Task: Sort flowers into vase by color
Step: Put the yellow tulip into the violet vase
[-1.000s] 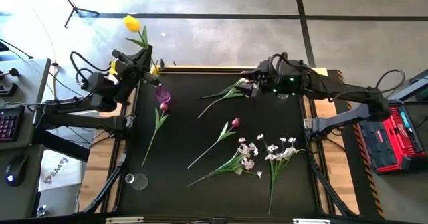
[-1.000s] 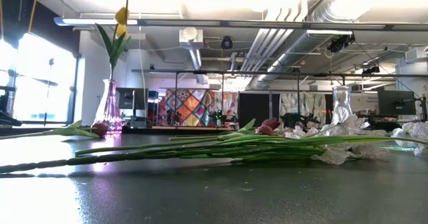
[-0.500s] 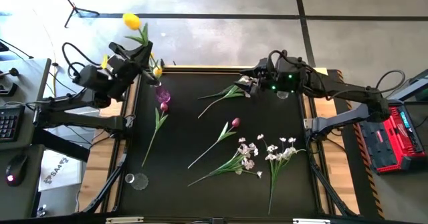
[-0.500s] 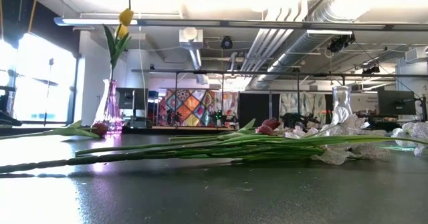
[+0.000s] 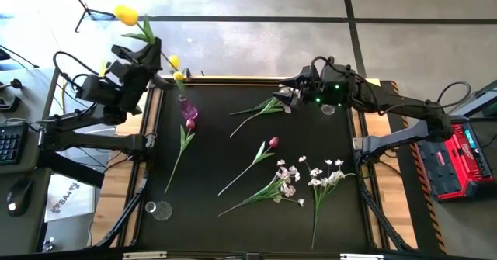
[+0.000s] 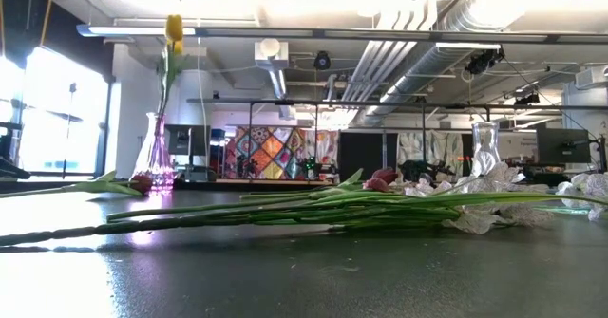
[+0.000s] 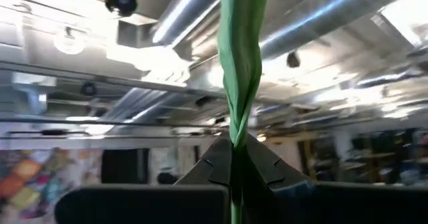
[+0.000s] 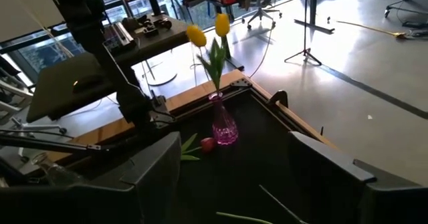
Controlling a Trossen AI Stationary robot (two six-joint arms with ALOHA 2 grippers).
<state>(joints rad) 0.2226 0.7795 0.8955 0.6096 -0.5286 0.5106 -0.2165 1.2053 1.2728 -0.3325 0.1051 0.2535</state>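
My left gripper [image 5: 151, 58] is above the table's far-left corner, shut on a yellow tulip [image 5: 126, 15]. The tulip's stem runs down toward the pink glass vase [image 5: 189, 114], which holds a second yellow tulip [image 5: 175, 61]. In the low view both blossoms [image 6: 174, 26] stand above the vase [image 6: 155, 157]. My right gripper [image 8: 244, 184] is open and hovers near the far edge over a leafy green stem [image 5: 260, 109]. Dark red tulips [image 5: 273, 143] [image 5: 190, 125] and white sprays [image 5: 289, 175] [image 5: 330, 175] lie flat on the black table. My left gripper pinches the yellow tulip's green stem [image 7: 235, 158] between its two fingers, just below a twisted leaf [image 7: 239, 63]. It reaches in from the table's left side. The tulip stands nearly upright, blossom well above the fingers and stem running down toward the pink vase's mouth.
A clear glass vase [image 5: 330, 109] stands at the far edge under my right arm and shows at the right in the low view [image 6: 484, 147]. A small clear glass [image 5: 159, 209] sits near the left edge. The table has wooden rails [image 5: 147, 159].
My left gripper, still shut on the stem, has moved toward the table's left edge. In the high view the blossom has swung out past the far-left corner, while the stem's lower part stays by the pink vase. In the low view the tulip leaves have drawn closer to upright.
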